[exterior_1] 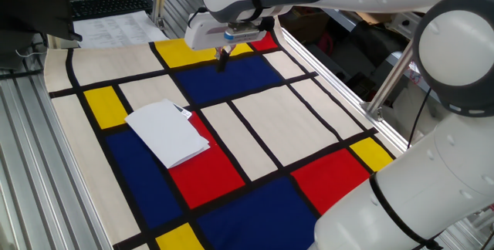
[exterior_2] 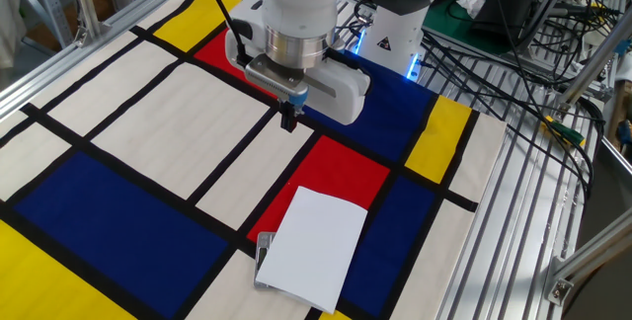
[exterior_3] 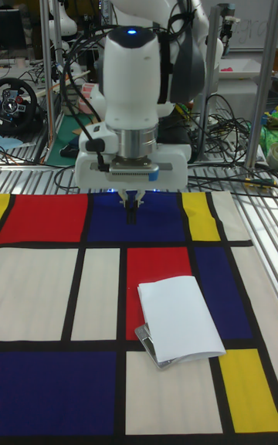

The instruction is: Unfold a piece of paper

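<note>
The piece of paper (exterior_1: 166, 130) (exterior_2: 313, 245) (exterior_3: 180, 317) is a blank white sheet lying folded on the coloured cloth, over a red and a blue patch. A small grey block (exterior_2: 263, 257) (exterior_3: 150, 341) pokes out from under one edge. My gripper (exterior_1: 223, 59) (exterior_2: 289, 119) (exterior_3: 132, 215) hangs above the cloth, well apart from the paper, over the middle of the cloth. Its dark fingers are pressed together with nothing between them.
The cloth (exterior_2: 118, 162) of red, blue, yellow and cream patches covers the table. Printed sheets (exterior_1: 116, 26) lie beyond its far edge. Cables (exterior_2: 533, 73) and metal rails (exterior_2: 533, 221) run along the side by the robot base (exterior_2: 395, 34).
</note>
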Robot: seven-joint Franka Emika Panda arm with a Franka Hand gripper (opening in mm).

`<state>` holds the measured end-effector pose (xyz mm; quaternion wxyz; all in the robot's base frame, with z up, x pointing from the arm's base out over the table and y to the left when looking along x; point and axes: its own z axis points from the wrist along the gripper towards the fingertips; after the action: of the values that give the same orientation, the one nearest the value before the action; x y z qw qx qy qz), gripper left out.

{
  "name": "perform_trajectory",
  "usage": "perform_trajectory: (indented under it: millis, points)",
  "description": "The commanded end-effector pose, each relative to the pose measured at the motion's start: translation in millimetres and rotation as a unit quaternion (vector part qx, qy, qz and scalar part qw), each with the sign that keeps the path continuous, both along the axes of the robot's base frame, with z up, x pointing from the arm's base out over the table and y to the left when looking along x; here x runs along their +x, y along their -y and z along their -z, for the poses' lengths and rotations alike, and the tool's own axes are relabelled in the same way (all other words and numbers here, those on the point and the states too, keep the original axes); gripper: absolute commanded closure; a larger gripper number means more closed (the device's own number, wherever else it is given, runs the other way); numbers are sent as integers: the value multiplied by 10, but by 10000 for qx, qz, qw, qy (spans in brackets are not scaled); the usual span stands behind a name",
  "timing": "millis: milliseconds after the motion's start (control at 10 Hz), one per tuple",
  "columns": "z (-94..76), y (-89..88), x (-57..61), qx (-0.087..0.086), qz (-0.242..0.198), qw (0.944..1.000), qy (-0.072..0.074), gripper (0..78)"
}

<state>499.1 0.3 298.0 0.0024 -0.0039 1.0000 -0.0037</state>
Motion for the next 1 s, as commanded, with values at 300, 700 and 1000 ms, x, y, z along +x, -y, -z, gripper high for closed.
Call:
perform_trajectory:
  millis: [300, 700, 1000]
  points:
    - [-4, -12, 0, -399, -115, 9991, -14, 776]
    - [136, -40, -29, -258, 2, 9989, -381, 776]
    - [277, -62, -80, -274, 34, 9989, -370, 776]
